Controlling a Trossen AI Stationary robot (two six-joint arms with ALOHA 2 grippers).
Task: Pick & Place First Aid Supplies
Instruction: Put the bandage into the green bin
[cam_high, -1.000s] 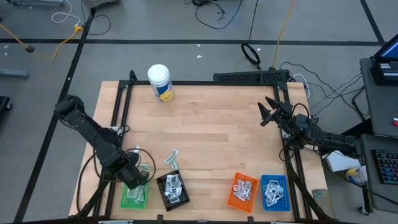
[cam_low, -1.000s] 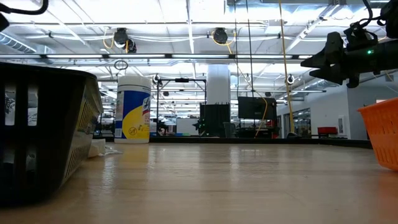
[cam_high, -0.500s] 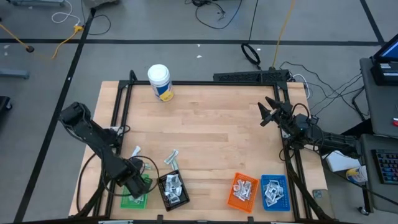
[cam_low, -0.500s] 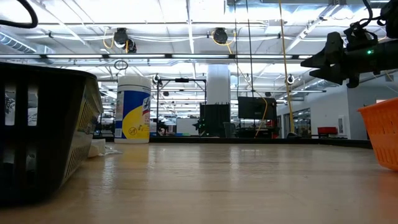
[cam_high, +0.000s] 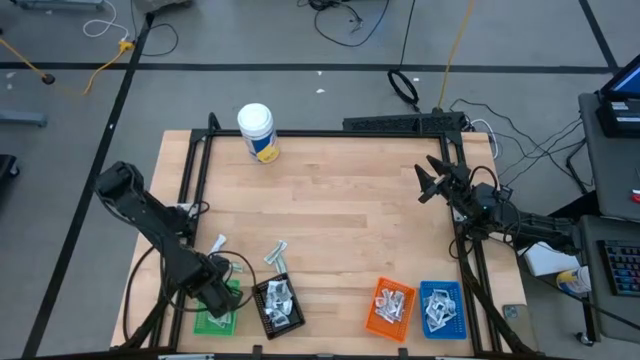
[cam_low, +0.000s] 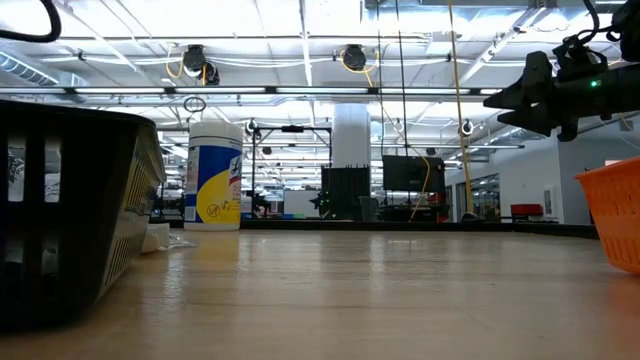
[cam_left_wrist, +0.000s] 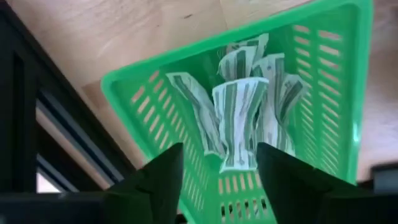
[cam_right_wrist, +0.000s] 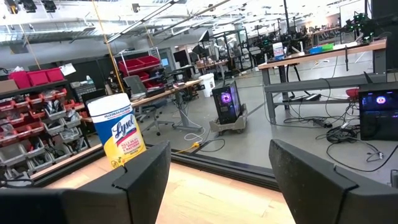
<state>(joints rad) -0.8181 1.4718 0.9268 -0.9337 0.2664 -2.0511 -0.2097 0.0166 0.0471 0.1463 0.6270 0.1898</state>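
- Now the left end effector (cam_high: 216, 298) hangs over the green tray (cam_left_wrist: 155, 106), fingers spread, holding nothing.
- Grey-green wrapped strips (cam_left_wrist: 239, 118) lie piled inside (two more on the worktop (cam_high: 340, 210) nearby).
- Right end effector (cam_high: 428, 183) waits open at the right edge.

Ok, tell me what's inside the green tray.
The green tray holds a loose pile of grey-green striped wrapped strips, seen past the open left claw. Whatever lies beneath the pile is covered.
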